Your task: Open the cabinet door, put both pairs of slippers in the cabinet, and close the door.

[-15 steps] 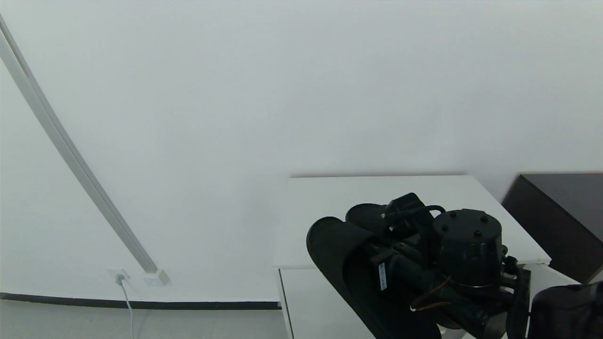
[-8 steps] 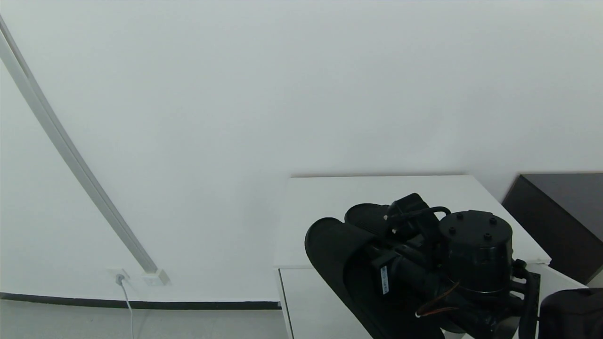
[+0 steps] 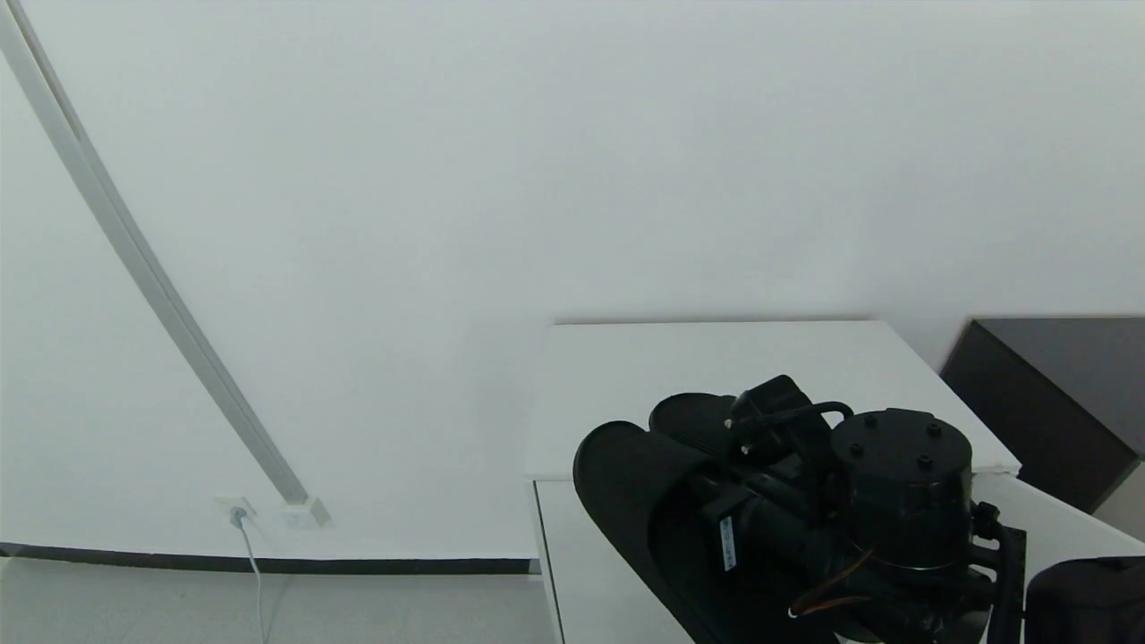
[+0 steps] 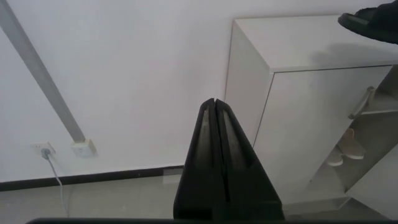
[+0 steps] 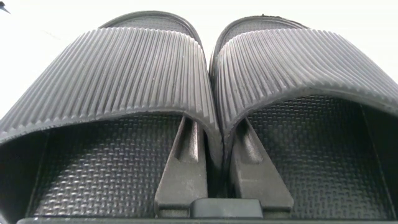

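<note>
Black slippers [image 3: 626, 483] mostly hide the right end effector [image 5: 219, 171]; pale shapes [image 4: 349, 146] inside the cabinet [image 4: 298, 99], perhaps footwear.

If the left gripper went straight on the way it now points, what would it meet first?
Probably the white wall, just beside the cabinet; the left gripper, jaws shut, aims there. Depth is unclear.

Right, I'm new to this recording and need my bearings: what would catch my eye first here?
A pair of black slippers, clamped side by side by the right end effector and held in front of the white cabinet. Next, the left end effector, shut and empty, facing that cabinet, where a pale pair of slippers lies inside.
</note>
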`<state>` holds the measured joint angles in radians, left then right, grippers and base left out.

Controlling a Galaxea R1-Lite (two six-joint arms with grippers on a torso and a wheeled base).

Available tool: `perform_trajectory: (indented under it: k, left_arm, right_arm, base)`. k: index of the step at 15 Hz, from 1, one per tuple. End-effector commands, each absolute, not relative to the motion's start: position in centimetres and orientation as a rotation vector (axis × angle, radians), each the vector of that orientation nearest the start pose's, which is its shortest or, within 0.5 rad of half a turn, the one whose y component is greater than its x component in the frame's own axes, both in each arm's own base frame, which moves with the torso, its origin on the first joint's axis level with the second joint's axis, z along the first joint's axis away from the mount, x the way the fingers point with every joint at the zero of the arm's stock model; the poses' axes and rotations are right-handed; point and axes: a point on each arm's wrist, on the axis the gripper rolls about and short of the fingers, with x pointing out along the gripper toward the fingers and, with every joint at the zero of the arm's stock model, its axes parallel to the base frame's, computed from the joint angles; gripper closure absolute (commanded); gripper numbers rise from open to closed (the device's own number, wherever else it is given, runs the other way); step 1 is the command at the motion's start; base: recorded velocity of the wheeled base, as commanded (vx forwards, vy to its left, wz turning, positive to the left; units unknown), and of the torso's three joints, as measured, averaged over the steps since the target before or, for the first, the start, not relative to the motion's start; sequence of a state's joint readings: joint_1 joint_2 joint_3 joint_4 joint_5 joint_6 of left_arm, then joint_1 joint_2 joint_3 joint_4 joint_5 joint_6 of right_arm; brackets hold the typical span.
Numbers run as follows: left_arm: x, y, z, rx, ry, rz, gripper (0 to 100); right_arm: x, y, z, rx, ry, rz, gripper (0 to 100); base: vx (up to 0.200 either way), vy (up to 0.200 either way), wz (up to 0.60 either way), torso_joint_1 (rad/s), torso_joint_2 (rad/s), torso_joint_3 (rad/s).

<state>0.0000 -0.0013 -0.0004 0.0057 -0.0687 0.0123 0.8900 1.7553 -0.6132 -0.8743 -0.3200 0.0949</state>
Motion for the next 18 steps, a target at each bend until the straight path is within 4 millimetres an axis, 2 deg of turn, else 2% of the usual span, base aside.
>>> perform_trajectory:
  k: [1,4,17,18]
  left_arm:
    - [-2.29,-0.16,7.49,0.012,0.006,-0.069,100]
    - [-2.30,-0.15,7.53,0.014,0.004,-0.068,100]
    - [-2.29,-0.15,7.49,0.011,0.006,-0.068,100]
    - [-2.29,-0.15,7.49,0.011,0.006,-0.068,100]
  right_arm:
    - [19.09,22.43,13.83,-0.065,0.257,0.555,100]
    - [19.16,22.52,13.76,-0.063,0.252,0.555,100]
    - [18.54,21.84,13.14,-0.059,0.234,0.565,100]
    - [18.53,21.83,13.18,-0.060,0.232,0.565,100]
  base:
    - [-0.200,0.000,0.00,-0.012,-0.01,0.007]
    - [-0.200,0.000,0.00,-0.001,0.00,-0.001]
    - [0.000,0.000,0.00,0.000,0.00,0.000]
    - [0.000,-0.200,0.00,-0.002,0.01,0.002]
